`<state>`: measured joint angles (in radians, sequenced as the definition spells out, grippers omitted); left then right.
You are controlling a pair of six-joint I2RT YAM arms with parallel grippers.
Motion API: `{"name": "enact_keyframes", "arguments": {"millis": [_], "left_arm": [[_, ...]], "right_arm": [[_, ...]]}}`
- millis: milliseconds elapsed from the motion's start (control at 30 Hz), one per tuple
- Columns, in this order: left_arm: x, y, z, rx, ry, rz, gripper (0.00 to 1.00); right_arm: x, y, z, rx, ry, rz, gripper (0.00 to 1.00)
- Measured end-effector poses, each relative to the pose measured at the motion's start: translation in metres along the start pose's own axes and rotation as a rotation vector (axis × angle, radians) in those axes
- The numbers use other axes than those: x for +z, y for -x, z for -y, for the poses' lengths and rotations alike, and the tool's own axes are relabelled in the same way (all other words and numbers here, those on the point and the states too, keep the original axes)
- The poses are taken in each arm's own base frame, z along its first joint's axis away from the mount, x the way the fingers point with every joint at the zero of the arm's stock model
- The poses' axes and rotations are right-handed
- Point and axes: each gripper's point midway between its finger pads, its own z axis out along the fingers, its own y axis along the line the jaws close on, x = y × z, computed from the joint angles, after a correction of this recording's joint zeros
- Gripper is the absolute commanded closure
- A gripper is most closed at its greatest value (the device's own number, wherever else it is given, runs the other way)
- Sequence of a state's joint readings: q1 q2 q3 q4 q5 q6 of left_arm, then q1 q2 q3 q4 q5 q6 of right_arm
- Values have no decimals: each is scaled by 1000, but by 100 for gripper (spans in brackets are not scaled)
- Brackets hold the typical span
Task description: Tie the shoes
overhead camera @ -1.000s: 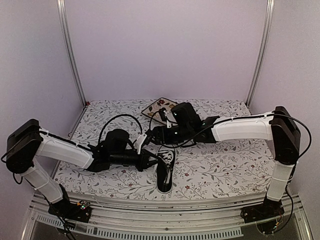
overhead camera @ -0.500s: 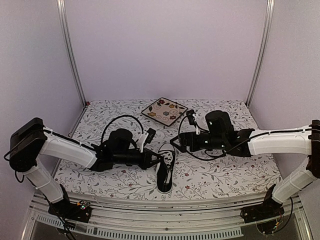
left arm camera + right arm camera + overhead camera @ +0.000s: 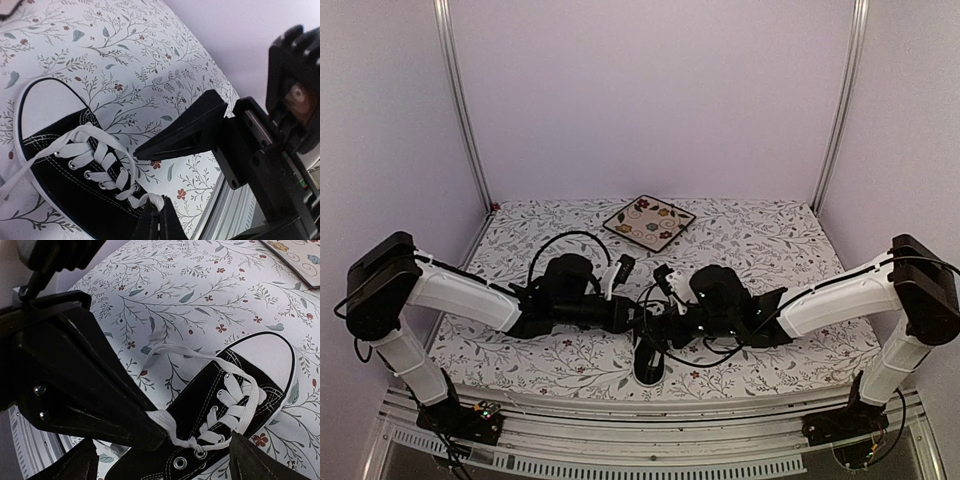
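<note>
Sneaker (image 3: 650,362) lies mid-front on the table (image 3: 770,350), laced but no knot yet: left gripper (image 3: 156,219) jaws clenched on white lace (image 3: 150,200), right gripper (image 3: 165,467) jaws released over it, all tying left.

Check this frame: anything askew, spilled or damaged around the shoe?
Nothing spilled or damaged. The sneaker is untied: one white lace trails loose onto the cloth, and the left gripper pinches another strand by the top eyelets.
</note>
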<state>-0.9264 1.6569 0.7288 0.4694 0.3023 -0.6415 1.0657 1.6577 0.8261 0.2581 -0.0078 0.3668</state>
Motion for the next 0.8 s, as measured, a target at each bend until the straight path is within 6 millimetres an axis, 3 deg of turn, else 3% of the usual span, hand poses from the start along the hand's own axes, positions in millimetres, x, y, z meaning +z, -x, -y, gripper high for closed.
{"name": "enact_keyframes", "arguments": {"millis": [233,433,800], "left_arm": [[0,2,-2,-23,5,-4,100],[-1,5,-6,-33,17,2,100],[-1,10,-4,-34,11,12,100]], "right_arm": [[13,1,-1,-59,-61,8,18],[20,5,0,-85,-128,27,42],[21,4,14,-63,-226,42,74]]}}
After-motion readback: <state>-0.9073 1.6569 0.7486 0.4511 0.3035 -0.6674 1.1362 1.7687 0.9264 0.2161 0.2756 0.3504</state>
